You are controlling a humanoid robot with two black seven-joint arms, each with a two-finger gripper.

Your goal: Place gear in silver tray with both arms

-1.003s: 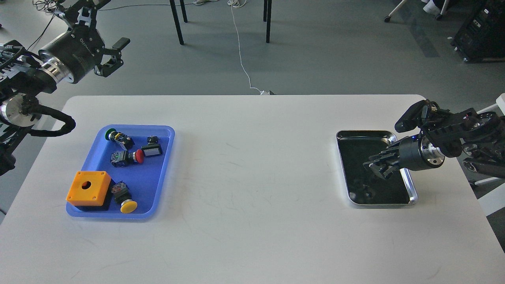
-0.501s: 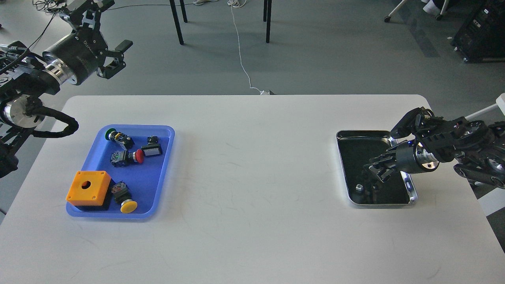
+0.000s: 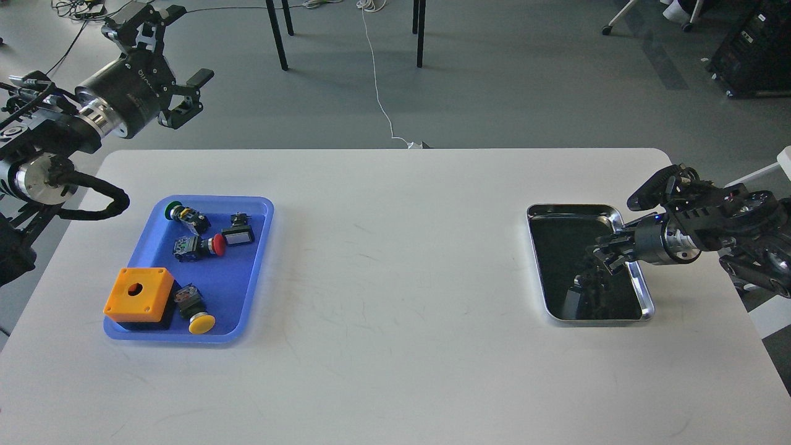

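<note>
My right gripper (image 3: 609, 254) hangs over the right side of the silver tray (image 3: 571, 211), claws pointing inward across its dark bottom. They look dark and bunched from here, so I cannot tell whether they are parted or closed, or whether anything sits between them. Just below and inward of the tips lies a small dark shape (image 3: 578, 295), possibly the gear, possibly only my own reflection.

The risk, as I judge it, is the raised rim right under my wrist; drop low and I clip it and shove the tray.

My left gripper (image 3: 170, 65) is wide open and empty, high beyond the far edge of the table (image 3: 395, 346), well apart from the blue tray (image 3: 247, 309) of parts. Bare tabletop lies inward of both trays.
</note>
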